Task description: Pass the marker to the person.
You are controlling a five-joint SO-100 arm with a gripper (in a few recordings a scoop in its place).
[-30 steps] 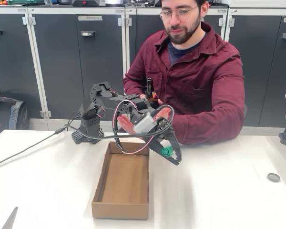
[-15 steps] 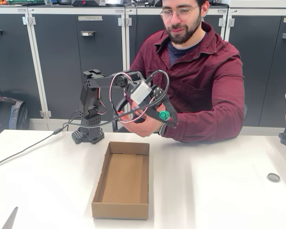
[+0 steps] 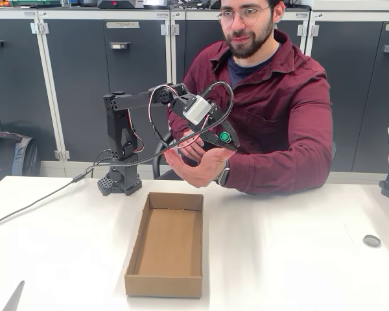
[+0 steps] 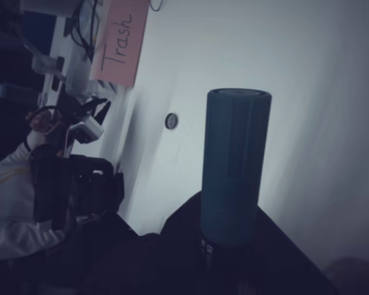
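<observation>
In the fixed view my gripper [image 3: 222,138] is raised at the person's chest height, shut on the marker [image 3: 225,137], whose round teal end faces the camera. The person [image 3: 272,97], in a maroon shirt and glasses, sits behind the table and holds an open palm [image 3: 201,167] just under the gripper, apart from the marker. In the wrist view the marker [image 4: 234,166] stands up as a thick teal cylinder from between my dark fingers [image 4: 283,246], over the white table.
An open cardboard box [image 3: 135,249] lies on the white table in front of my base [image 3: 120,181]. A small dark round cap [image 3: 372,241] sits at the right. A cable [image 3: 32,206] trails left. A pink "Trash" sign [image 4: 119,40] shows in the wrist view.
My arm has lifted the gripper with the marker up towards the person's chest. The person's hand has come palm-up beneath it.
</observation>
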